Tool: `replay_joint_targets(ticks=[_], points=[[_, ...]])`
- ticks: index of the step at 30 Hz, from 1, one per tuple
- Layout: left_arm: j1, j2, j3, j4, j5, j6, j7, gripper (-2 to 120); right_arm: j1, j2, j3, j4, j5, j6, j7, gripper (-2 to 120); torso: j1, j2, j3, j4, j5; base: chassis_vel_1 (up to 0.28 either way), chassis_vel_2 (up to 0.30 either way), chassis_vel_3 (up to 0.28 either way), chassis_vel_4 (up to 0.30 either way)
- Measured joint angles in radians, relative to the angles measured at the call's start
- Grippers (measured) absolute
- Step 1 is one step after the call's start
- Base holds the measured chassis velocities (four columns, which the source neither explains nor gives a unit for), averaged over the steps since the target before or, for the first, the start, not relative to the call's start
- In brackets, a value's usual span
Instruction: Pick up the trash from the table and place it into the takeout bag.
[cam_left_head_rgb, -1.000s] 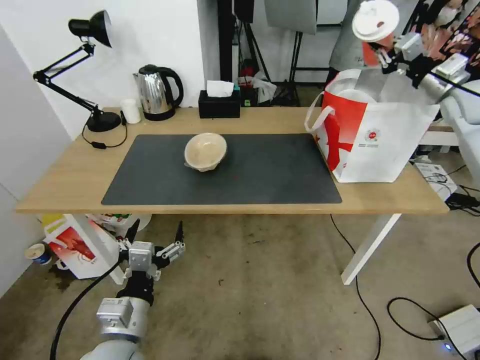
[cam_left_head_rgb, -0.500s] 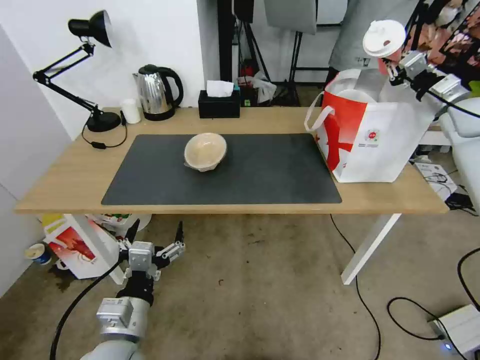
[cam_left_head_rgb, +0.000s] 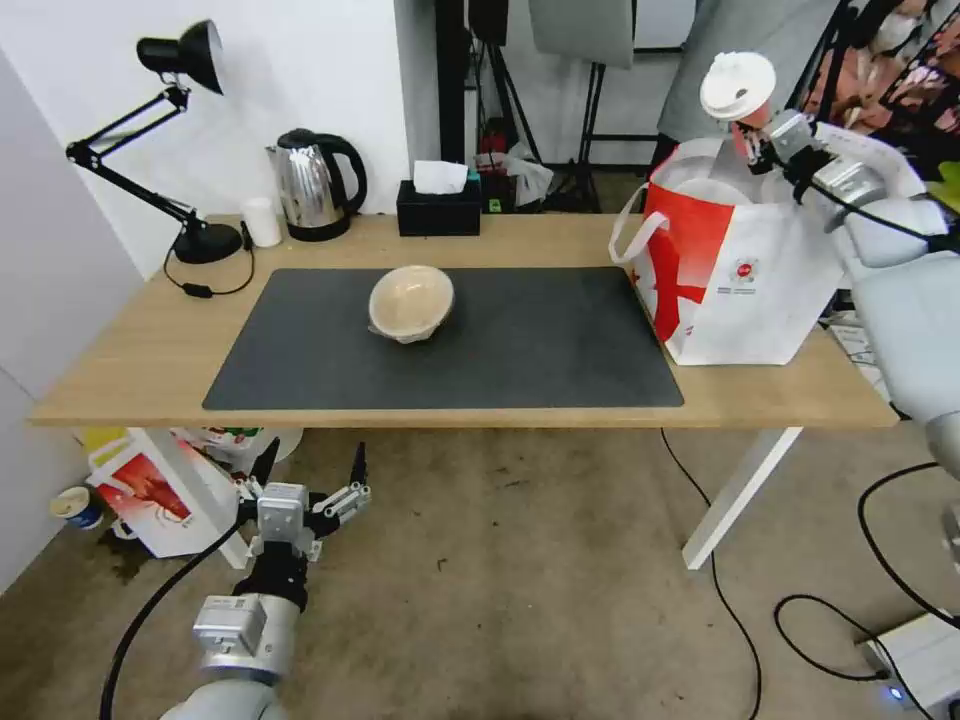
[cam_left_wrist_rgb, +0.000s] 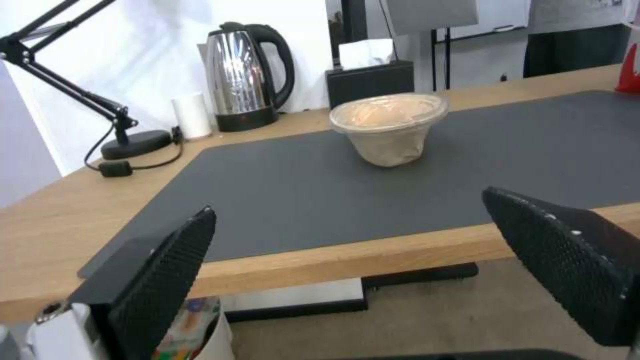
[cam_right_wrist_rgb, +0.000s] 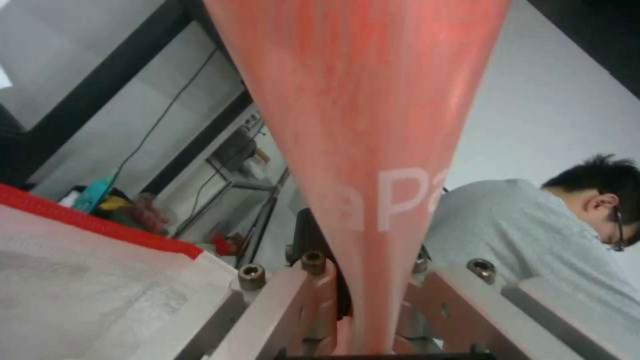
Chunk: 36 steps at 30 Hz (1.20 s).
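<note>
Red drink cup (cam_left_head_rgb: 742, 95), upper right of frame, has shifted left, now over takeout bag (cam_left_head_rgb: 745, 270) mouth (drop looks close). Right gripper (cam_left_head_rgb: 752, 135) clamps it. Left gripper (cam_left_head_rgb: 308, 470) idle lower left, fingers spread, empty. Beige paper bowl (cam_left_head_rgb: 411, 302) waits on table (cam_left_head_rgb: 130, 360).

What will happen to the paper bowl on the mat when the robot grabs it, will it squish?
Probably a little. The beige paper bowl looks thin and its sides are already crinkled, so a hard squeeze may dent it. It seems light for its size, so it might slide on the mat if nudged. Its narrow bottom and wide top could make it tip when pushed near the rim.
</note>
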Motion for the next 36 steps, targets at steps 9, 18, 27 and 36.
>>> replay_joint_targets(ticks=[9,18,27,36], points=[[0.0,0.0,0.0,0.0,0.0,0.0,0.0,100,-0.009,0.027,0.002,-0.026,-0.038,-0.002,0.072,3,0.0,0.0,0.0,0.0,0.0002,0.0,0.0,0.0,0.0],[0.0,0.0,0.0,0.0,0.0,0.0,0.0,100,-0.002,0.017,0.004,-0.037,-0.068,-0.027,0.118,18,0.0,0.0,0.0,-0.0001,0.0002,0.0,0.0,0.0,0.0],[0.0,0.0,0.0,0.0,0.0,0.0,0.0,100,-0.005,0.002,0.004,-0.028,-0.071,-0.052,0.136,53,0.0,0.0,0.0,-0.0001,0.0001,0.0,0.0,0.0,0.0],[0.0,0.0,0.0,0.0,0.0,0.0,0.0,100,-0.02,-0.038,-0.031,0.064,-0.003,-0.138,0.148,95,0.0,0.0,0.0,0.0,0.0002,0.0,0.0,0.0,0.0]])
